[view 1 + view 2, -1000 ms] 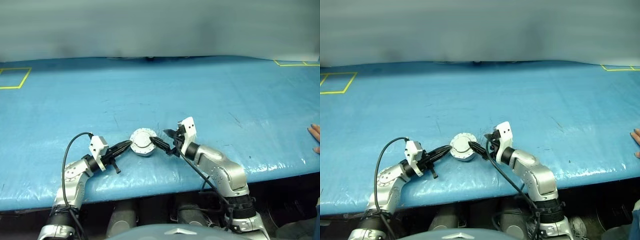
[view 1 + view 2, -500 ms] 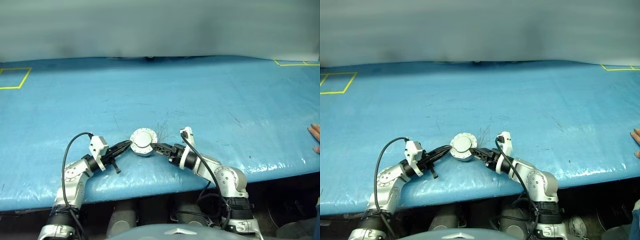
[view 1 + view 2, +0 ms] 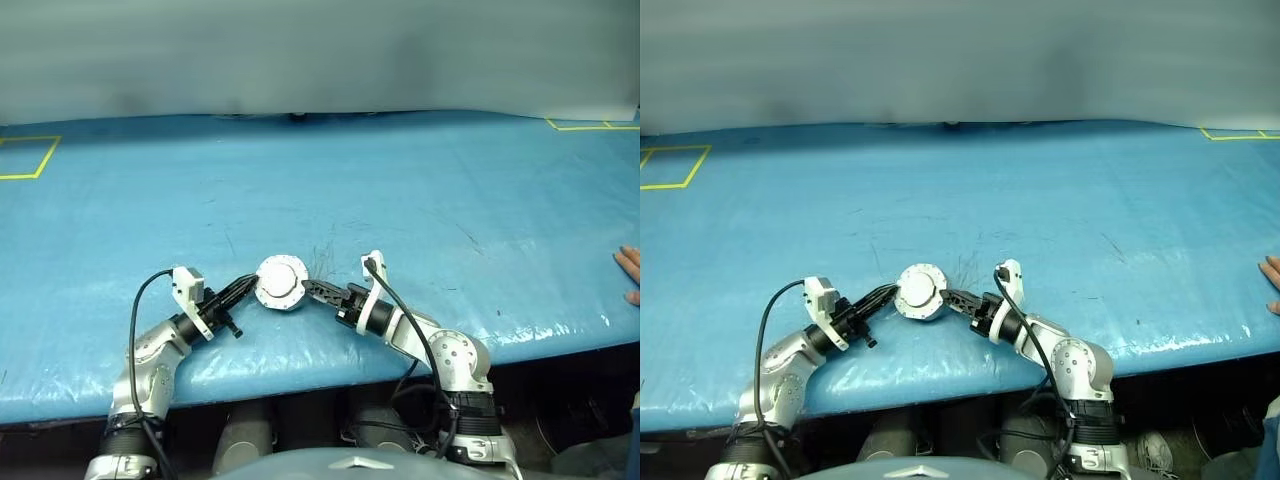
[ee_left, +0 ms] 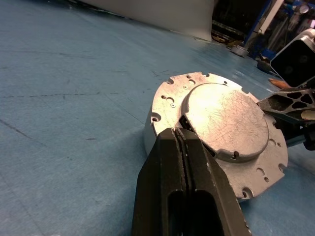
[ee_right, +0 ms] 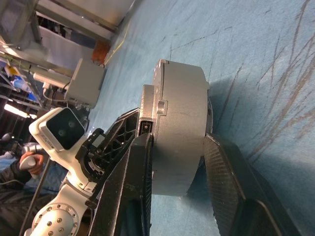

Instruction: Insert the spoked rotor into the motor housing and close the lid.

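The motor housing [image 3: 280,284] sits on the blue table near its front edge, and its grey lid [image 4: 221,118] lies shut over it, plain face up. The spoked rotor is hidden. My left gripper [image 3: 254,287] is shut with nothing between its fingers, and its fingertips [image 4: 179,133] rest against the rim of the lid's raised middle. My right gripper [image 3: 306,288] comes in from the right, shut on the housing [image 5: 179,128]. One of its fingers [image 5: 142,162] lies on the lid side and the other on the underside.
The blue table [image 3: 400,190] stretches wide behind the housing, and its front edge runs just below both arms. Yellow tape marks lie at the far left [image 3: 30,158] and far right [image 3: 590,125]. A person's hand [image 3: 630,272] rests at the right edge.
My right gripper rolled and closed its fingers from wide open onto the housing. The left wrist rolled too, staying shut at the lid. The housing shifted slightly left.
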Controlling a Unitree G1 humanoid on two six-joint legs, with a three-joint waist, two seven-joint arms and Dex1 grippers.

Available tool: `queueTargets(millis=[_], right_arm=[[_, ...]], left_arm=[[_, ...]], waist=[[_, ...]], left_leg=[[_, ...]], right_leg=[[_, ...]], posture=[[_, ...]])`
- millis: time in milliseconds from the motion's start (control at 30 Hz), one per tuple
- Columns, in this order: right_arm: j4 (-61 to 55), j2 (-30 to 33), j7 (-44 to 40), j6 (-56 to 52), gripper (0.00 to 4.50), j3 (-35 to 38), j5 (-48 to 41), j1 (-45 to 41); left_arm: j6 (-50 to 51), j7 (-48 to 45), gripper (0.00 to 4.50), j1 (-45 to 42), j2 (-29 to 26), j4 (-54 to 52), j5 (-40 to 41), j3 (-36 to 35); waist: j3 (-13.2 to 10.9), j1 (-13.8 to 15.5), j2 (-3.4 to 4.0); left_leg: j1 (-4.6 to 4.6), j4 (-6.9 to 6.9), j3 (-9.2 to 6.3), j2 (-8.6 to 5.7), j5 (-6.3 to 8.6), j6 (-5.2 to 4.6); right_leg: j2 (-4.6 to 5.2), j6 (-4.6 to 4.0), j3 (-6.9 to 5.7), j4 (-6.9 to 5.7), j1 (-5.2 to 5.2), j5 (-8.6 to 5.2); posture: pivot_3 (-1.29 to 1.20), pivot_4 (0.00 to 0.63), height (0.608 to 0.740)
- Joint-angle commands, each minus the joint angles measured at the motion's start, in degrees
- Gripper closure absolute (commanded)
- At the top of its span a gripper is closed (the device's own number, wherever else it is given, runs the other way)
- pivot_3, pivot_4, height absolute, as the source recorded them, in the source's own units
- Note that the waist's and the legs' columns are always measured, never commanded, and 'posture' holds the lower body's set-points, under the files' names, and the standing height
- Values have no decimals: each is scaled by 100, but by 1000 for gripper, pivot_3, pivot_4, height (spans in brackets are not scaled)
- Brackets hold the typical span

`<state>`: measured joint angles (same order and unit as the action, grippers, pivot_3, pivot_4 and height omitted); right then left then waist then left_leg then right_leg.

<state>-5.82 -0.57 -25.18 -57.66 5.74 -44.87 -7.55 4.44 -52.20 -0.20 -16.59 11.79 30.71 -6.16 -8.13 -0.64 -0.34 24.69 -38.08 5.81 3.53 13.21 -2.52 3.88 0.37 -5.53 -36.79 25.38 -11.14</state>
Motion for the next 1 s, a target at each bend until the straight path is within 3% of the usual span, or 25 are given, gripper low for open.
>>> queueTargets(millis=[33,200,300,467,700,1000], right_arm=[[-11,-198,161,57,3308,580,-597,-130],[-19,-394,328,0,3308,1028,-1248,-231],[-116,-413,347,-22,3308,1081,-1444,-270],[-406,-423,332,-95,3308,884,-1727,-285],[-615,-464,409,-131,3308,589,-1983,-281],[-676,-266,279,-176,3308,-47,-1770,-86]], left_arm=[[728,184,4500,78,189,-371,699,-262],[1617,428,4500,202,488,-716,1513,-543],[1936,589,3906,239,760,-857,1945,-715],[2601,817,2265,225,1183,-1116,2713,-817],[3000,1017,31,186,1362,-1224,3100,-861],[3685,947,31,98,1375,-1264,3669,-784]], waist=[[-3,2,-4],[-7,-1,-6],[-8,-18,-4],[-9,-15,-5],[-11,-15,-7],[-11,-13,-8]], left_leg=[[3,0,0,0,0,0],[44,-3,0,-4,-3,-5],[45,1,-2,-1,-2,-5],[45,0,-13,4,-3,-5],[46,-4,-14,3,-3,-5],[48,-7,-15,1,-3,-5]], right_leg=[[-1,1,0,0,1,0],[-4,10,5,1,10,6],[-17,34,13,2,12,19],[-33,33,16,0,11,17],[-34,32,18,1,9,16],[-34,28,19,2,9,14]], posture=[[0,150,740],[0,150,740],[0,150,740],[0,150,740],[0,150,740],[0,150,740]])
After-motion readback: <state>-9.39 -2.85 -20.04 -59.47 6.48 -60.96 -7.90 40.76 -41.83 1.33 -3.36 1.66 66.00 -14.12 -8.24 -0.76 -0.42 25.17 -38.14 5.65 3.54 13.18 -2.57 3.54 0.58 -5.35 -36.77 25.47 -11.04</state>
